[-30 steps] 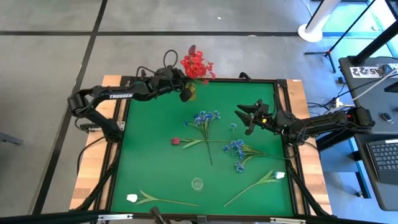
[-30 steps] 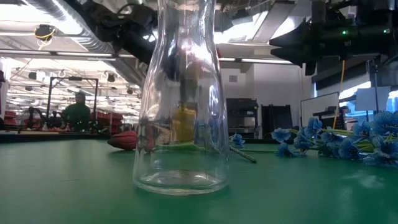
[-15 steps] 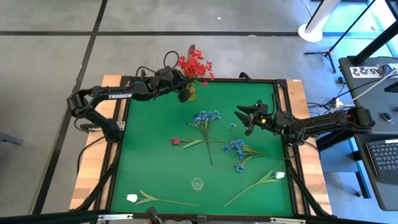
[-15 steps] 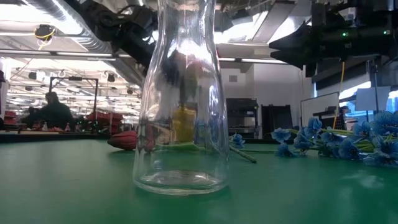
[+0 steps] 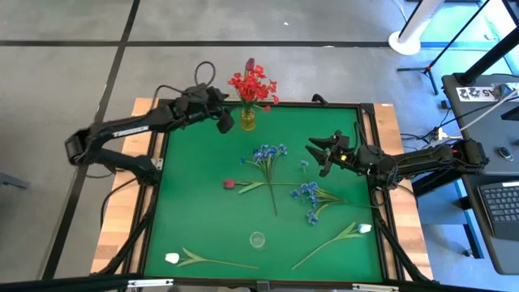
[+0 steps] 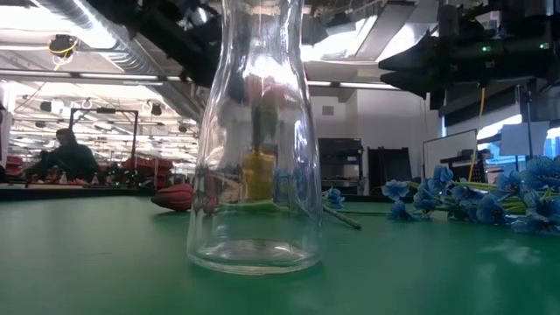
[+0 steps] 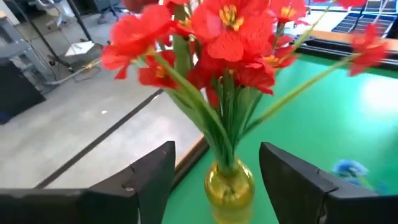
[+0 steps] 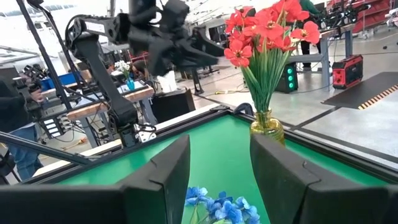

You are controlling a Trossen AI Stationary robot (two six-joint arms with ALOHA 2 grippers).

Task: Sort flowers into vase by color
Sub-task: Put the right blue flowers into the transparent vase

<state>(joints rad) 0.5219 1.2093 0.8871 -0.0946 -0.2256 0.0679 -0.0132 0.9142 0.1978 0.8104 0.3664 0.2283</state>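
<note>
Red flowers [image 5: 253, 84] stand with their stems in a small yellow vase [image 5: 247, 122] at the table's far edge. My left gripper [image 5: 224, 122] hovers open just left of it, its fingers [image 7: 152, 177] on either side of the vase [image 7: 229, 185] in the wrist view, touching nothing. My right gripper [image 5: 320, 151] waits open above the mat at the right, empty. Blue sprays [image 5: 268, 152] [image 5: 306, 195], a dark red rosebud [image 5: 229, 184] and two white tulips [image 5: 173, 258] [image 5: 365, 229] lie flat on the mat. An empty clear glass vase [image 6: 254, 149] stands near the front.
The green mat [image 5: 195, 211] is framed by a raised black rim [image 5: 159, 162]. The blue sprays [image 6: 472, 201] and the rosebud [image 6: 175, 197] lie behind the glass vase in the low view. A person sits far back in the room [image 6: 66, 157].
My left gripper has drawn back from the yellow vase toward the table's left edge and risen a little. The red flowers stay upright in the vase, now free of the gripper. My right gripper has kept still.
</note>
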